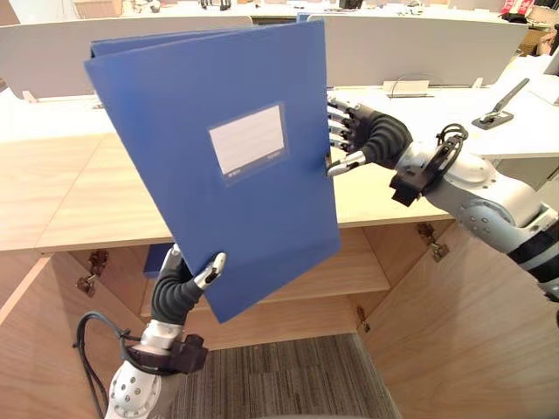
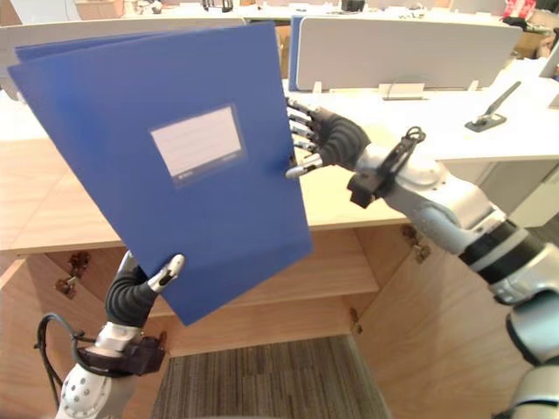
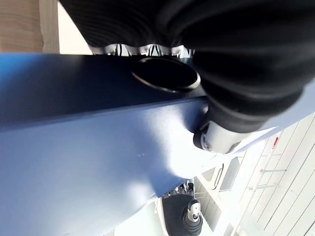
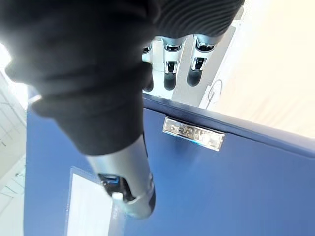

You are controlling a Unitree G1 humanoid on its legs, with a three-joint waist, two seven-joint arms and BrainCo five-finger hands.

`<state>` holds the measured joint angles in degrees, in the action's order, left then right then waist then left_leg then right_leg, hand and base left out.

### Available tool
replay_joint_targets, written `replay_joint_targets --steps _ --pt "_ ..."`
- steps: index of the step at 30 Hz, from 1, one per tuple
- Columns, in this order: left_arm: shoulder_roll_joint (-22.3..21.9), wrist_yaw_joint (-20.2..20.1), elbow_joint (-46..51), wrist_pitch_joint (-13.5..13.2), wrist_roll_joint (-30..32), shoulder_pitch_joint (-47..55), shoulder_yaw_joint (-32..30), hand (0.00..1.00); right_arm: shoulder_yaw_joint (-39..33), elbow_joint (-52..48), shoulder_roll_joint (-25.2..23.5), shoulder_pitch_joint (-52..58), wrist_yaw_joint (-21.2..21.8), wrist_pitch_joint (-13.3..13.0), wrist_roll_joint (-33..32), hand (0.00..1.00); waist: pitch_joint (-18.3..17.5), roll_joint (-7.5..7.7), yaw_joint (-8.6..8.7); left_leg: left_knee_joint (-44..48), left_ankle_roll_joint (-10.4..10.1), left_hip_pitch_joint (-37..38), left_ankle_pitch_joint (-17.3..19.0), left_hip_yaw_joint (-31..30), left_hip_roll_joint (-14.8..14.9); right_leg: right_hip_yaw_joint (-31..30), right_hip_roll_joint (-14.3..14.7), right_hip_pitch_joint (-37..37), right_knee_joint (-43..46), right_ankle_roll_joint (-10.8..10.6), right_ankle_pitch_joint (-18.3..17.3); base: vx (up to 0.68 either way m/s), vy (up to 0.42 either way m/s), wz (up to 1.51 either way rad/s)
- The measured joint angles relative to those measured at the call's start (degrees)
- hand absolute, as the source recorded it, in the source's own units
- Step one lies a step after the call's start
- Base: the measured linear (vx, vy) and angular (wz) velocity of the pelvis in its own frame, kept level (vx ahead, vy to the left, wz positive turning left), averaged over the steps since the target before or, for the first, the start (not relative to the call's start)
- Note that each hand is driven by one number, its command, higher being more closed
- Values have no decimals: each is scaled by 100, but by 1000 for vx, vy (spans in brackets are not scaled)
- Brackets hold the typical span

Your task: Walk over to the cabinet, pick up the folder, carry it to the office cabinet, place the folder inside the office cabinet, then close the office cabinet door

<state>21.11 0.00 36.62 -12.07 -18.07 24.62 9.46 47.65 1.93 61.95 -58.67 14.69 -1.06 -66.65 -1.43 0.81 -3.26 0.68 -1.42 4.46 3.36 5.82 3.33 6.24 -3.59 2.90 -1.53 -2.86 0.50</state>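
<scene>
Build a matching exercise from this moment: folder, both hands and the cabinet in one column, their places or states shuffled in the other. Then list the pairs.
Column one
1. folder
2. left hand
3. right hand
4. cabinet

Column two
a. spread open at the folder's side edge
b. doors swung open, shelf visible inside
c. held up in the air, white label facing the head camera
d. grips the folder's left edge

Pairs: 1-c, 2-d, 3-a, 4-b
</scene>
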Motion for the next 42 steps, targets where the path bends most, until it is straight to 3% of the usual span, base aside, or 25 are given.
replay_joint_targets --steps 6,8,12,14,20,24,27,33,37,42 --pt "77 0 1 -1 -55 -1 37 100 63 -9 90 14 64 -17 -193 0 -46 -22 -8 -38 -6 16 -31 -2 1 0 3 -3 6 1 0 0 0 0" --pt "76 0 1 -13 -82 -6 70 100 -278 -12 -60 307 99 -43 -190 0 -98 -30 -37 -39 -5 14 -33 -4 0 0 2 -8 8 1 0 0 0 0" --pt "59 -78 3 -54 -175 -74 230 100 -952 -21 -809 794 97 -105 -27 0 -170 -101 -39 -39 0 7 -40 -2 -5 0 -5 -29 27 1 0 0 0 0" --pt "-75 -112 1 -59 -166 -135 375 100 -1547 2 -1418 1135 40 -188 93 0 -187 -122 -45 -39 8 -9 -50 -3 -5 0 -6 -50 42 1 0 0 0 0" --pt "-655 -36 -2 22 -112 -137 362 100 -2583 117 -3126 1434 -658 -483 1306 0 -232 -179 -36 -50 30 -36 -96 -6 -8 -1 -12 -107 95 3 1 0 0 0" --pt "-835 142 -13 113 31 -129 332 100 -2788 395 -3839 1489 -1097 -600 2263 0 -234 -180 -33 -50 48 -33 -115 -16 -19 3 -24 -106 108 6 4 -8 6 1" --pt "-911 248 -20 170 99 -115 269 100 -2781 540 -4077 1509 -1262 -624 2526 0 -234 -180 -27 -54 53 -33 -122 -18 -25 4 -30 -106 109 7 6 0 0 0" --pt "-951 314 -24 210 183 -41 200 100 -2503 833 -4068 1483 -1132 -625 2452 0 -234 -177 -8 -78 49 -29 -129 -21 -18 8 -33 -106 99 8 7 0 0 0" --pt "-894 314 -30 209 182 145 111 100 -977 1140 -2924 827 -699 -300 1515 0 -235 -170 20 -125 31 -28 -146 -58 -14 55 -28 -91 71 8 8 0 0 5" --pt "-543 314 -28 145 153 143 112 100 12 1146 -2010 344 -212 0 713 0 -243 -150 -5 -150 26 -34 -154 -94 -6 95 -23 -75 38 10 9 6 6 4"
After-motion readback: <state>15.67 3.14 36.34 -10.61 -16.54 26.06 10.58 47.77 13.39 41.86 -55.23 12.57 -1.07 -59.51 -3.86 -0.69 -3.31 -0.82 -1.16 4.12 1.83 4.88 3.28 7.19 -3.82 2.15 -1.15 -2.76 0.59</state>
